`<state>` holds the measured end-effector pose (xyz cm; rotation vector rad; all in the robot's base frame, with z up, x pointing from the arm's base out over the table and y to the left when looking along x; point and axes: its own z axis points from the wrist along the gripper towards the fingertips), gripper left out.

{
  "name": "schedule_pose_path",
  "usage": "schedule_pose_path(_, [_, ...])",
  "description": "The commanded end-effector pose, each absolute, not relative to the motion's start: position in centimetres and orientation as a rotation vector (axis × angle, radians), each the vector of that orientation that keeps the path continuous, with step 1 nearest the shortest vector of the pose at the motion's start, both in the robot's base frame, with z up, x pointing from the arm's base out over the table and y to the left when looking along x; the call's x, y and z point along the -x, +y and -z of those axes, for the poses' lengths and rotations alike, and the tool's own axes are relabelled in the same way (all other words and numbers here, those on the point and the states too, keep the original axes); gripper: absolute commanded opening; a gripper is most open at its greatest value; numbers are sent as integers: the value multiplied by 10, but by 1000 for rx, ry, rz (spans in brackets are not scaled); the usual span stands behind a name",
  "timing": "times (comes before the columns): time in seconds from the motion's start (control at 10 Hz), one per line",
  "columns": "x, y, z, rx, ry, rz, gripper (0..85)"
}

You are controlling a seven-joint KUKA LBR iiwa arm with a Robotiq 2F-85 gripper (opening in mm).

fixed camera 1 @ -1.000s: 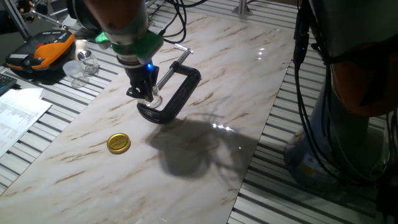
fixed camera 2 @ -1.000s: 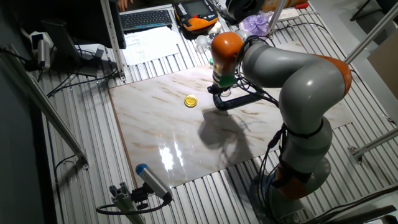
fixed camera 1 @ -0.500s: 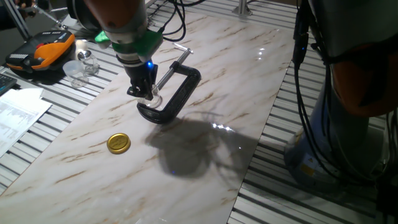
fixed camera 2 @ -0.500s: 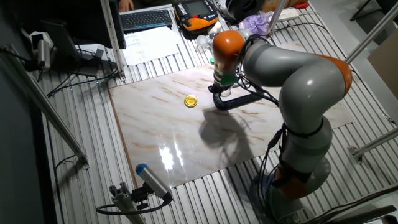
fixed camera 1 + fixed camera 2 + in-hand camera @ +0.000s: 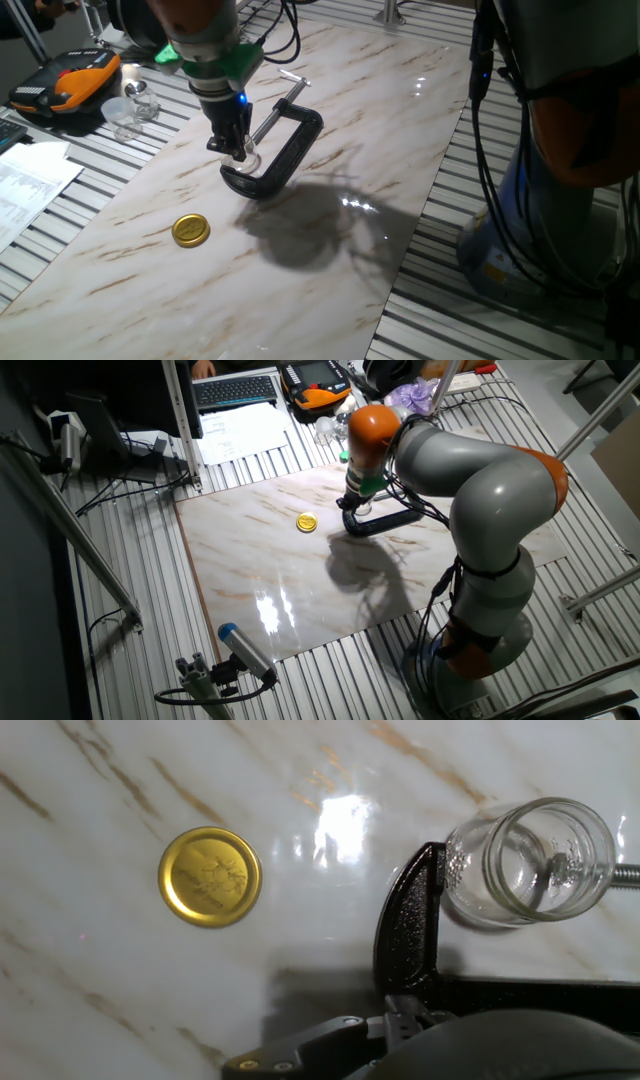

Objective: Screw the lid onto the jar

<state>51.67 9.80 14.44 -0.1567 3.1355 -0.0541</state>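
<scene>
Tool (image 5: 238, 152) above open jar (image 5: 528, 860) in black C-clamp (image 5: 420, 945)

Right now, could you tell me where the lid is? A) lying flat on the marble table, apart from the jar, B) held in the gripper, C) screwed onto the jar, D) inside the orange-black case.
A: the lid lies flat on the marble table, well apart from the jar, which stands open-mouthed in the clamp.
</scene>
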Motion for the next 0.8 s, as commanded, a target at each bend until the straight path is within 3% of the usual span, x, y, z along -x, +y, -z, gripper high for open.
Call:
schedule_pose_path(0.0, [-517, 98, -144, 155, 3137, 48, 0])
schedule_pose_path(0.7, [-516, 104, -139, 39, 3118, -8, 0])
